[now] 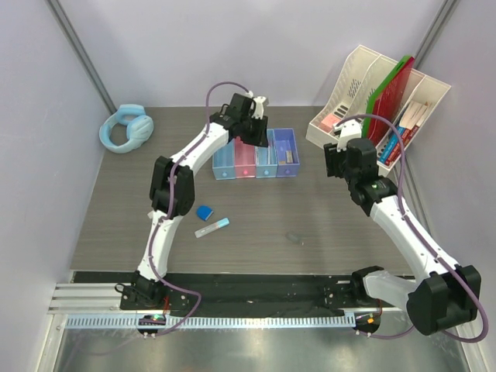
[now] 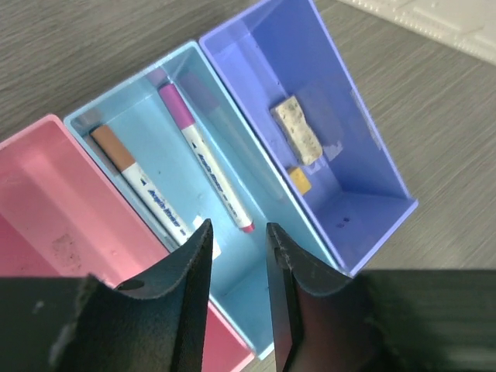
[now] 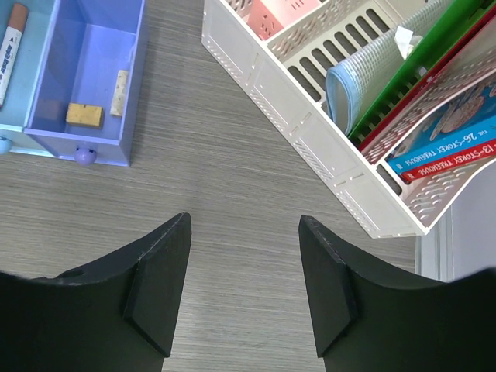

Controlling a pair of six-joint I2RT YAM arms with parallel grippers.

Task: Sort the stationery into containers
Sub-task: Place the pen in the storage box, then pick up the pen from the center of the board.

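The containers are a row of four joined bins [image 1: 256, 159]. In the left wrist view the second blue bin [image 2: 155, 139] holds a red-brown-capped pen [image 2: 136, 182] and a purple-capped pen [image 2: 205, 163]. The purple bin [image 2: 349, 170] holds a speckled beige piece and a small yellow block. The pink bin [image 2: 46, 194] lies beside them. My left gripper [image 2: 236, 229] hovers over the blue bin, open a little and empty. A blue block [image 1: 204, 211] and a pale blue tube [image 1: 211, 227] lie on the table. My right gripper [image 3: 244, 221] is open and empty over bare table.
The cream file organiser [image 1: 380, 101] with red and green folders stands at the back right, close to my right gripper [image 1: 337, 151]. Light blue headphones [image 1: 126, 129] lie at the back left. The purple bin [image 3: 85, 70] shows at the upper left of the right wrist view.
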